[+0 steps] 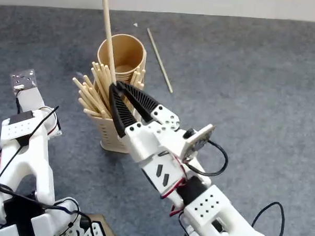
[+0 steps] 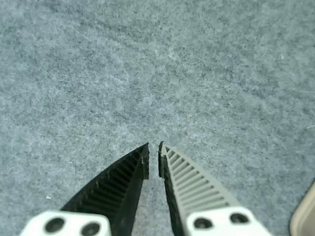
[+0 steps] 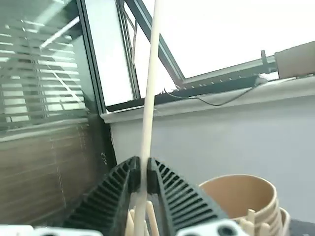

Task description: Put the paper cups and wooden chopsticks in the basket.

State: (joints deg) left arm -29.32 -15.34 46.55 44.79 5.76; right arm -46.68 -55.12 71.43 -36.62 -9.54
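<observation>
The right gripper (image 1: 115, 87) pinched a chopstick (image 1: 107, 37) nearly upright over the basket (image 1: 109, 138), crowded with a bundle of sticks (image 1: 90, 97) and stacked cups (image 1: 123, 53). Released there, it might glance off the bundle and tip out. The left gripper (image 2: 153, 152), nearly closed on nothing, hung over bare table (image 2: 147, 73).

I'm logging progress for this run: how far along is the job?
Done: paper cups and a bundle of chopsticks stand in the basket. In hand: the right gripper pinches a single chopstick upright over the basket. Left: one loose chopstick lies on the table beyond it. The left gripper is slightly open, empty.
</observation>
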